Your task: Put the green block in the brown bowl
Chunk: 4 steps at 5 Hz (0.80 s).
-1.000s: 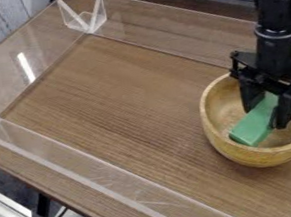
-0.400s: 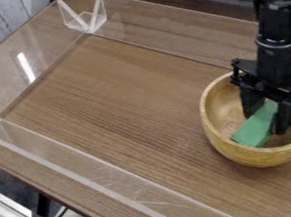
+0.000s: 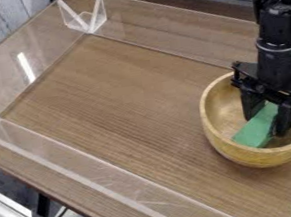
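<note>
The brown bowl [image 3: 217, 131] sits at the right side of the wooden table, round and light-coloured with a thick rim. Inside it, the green block [image 3: 259, 129] leans tilted, its lower end down on the bowl's floor. My black gripper [image 3: 274, 115] reaches straight down into the bowl from above. Its two fingers stand on either side of the block's upper end and are shut on it. That upper end is hidden behind the fingers.
Low clear plastic walls [image 3: 58, 142] run along the edges of the wooden tabletop [image 3: 119, 89]. A small clear plastic bracket [image 3: 82, 15] stands at the far left corner. The bowl is close to the right wall.
The gripper and the green block have shifted together slightly to the right and lower inside the bowl. The grip looks the same.
</note>
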Motion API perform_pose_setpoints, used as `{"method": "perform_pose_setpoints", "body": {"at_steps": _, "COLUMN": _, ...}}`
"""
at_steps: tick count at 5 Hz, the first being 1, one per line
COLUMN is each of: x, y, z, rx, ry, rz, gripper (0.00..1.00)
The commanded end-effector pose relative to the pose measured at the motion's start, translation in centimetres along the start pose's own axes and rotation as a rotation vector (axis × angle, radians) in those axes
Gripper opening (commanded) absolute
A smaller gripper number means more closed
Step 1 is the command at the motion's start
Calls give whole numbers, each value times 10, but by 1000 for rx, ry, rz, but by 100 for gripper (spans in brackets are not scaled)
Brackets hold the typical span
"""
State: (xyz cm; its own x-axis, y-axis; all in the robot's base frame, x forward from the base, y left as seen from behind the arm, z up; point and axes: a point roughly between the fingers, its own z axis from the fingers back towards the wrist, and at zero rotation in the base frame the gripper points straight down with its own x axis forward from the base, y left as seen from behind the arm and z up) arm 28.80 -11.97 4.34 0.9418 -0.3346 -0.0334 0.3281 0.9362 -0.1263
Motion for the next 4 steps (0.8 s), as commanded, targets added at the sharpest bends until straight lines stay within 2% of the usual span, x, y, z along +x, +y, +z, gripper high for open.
{"method": "perform_pose_setpoints", "body": {"at_steps": 1, "x": 11, "y": -2, "z": 18, "rx": -3, "ry": -53, "rz": -2, "gripper": 100}}
{"method": "perform_pose_setpoints", "body": {"at_steps": 4, "x": 7, "y": 1, "z": 37, "rx": 4, "ry": -71, "rz": 16, "gripper": 100}}
